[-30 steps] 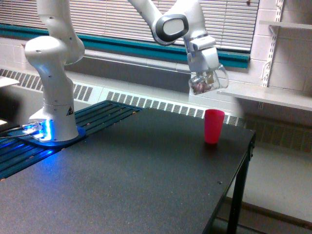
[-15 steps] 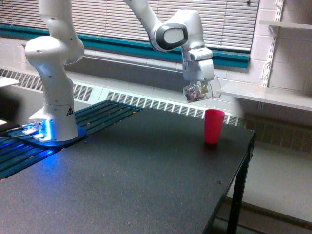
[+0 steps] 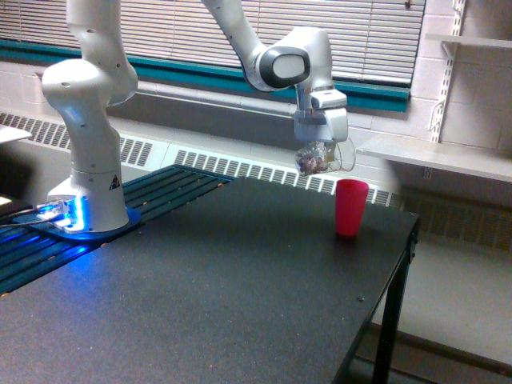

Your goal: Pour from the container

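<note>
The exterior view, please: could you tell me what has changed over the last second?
The end effector, holding the clear cup of brownish bits, moved toward the exterior view's left and came lower, and the cup sits less tilted. It hangs up and left of the pink cup, which stayed put on the black table. Nothing was released.
</note>
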